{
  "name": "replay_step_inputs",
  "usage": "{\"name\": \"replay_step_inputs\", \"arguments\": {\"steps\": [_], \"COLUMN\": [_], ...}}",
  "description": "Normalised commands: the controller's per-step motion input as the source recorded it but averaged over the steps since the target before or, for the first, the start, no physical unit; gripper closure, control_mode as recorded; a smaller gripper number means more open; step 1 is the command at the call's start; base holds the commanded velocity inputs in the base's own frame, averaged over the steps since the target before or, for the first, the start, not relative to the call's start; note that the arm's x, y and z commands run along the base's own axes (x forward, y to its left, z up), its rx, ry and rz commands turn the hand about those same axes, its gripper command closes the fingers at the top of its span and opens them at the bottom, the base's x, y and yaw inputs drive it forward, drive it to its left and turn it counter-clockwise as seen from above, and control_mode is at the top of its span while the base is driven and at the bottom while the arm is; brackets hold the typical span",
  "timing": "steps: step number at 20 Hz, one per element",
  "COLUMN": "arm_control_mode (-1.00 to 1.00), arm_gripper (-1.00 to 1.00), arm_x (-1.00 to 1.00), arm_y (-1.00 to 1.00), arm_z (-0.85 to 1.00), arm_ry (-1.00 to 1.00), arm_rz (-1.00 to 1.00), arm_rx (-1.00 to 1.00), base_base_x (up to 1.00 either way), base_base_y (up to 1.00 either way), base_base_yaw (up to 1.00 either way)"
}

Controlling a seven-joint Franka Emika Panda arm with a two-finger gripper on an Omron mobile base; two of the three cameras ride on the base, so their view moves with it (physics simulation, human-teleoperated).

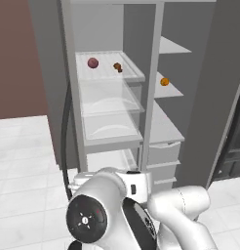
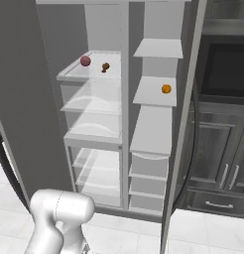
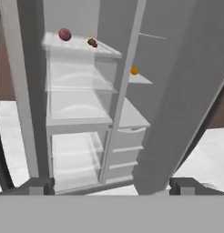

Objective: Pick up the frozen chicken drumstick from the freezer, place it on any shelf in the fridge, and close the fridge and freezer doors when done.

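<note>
One small lumpy brown frozen chicken drumstick [image 1: 117, 66], one round dark-red ball [image 1: 92, 62], one small round orange thing [image 1: 164, 81], and two tall open grey compartments.

Arm [image 1: 141, 210] folded low; pincer [image 3: 111, 186] spread wide, gripping nothing

A clear ribbed shelf [image 1: 131, 73] in the fridge carries the brown chicken drumstick [image 1: 118, 67] and, apart from it, a dark-red ball [image 1: 92, 62]. A grey freezer shelf [image 1: 173, 90] carries a small orange thing [image 1: 164, 81].
</note>
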Motion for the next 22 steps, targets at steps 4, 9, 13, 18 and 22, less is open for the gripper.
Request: {"name": "replay_step_inputs", "arguments": {"steps": [4, 9, 13, 18, 22], "arm_control_mode": [-1.00, -1.00, -1.00, -1.00, -1.00], "arm_gripper": [-1.00, -1.00, -1.00, -1.00, -1.00], "arm_x": [0.36, 0.60, 0.78, 0.45, 0.45], "arm_y": [1.00, 1.00, 0.69, 0.02, 0.08], "arm_z": [-0.01, 0.00, -0.16, -0.62, -0.46], "arm_ry": [-0.03, -0.04, -0.01, -0.01, -0.08], "arm_rz": [-0.38, -0.49, -0.42, -0.09, 0.09], "arm_rx": [-0.10, -0.01, -0.07, -0.04, -0.01], "base_base_x": [0.00, 0.00, 0.00, 0.00, 0.00], "base_base_y": [0.00, 0.00, 0.00, 0.00, 0.00], "base_base_yaw": [0.00, 0.00, 0.00, 0.00, 0.00]}}
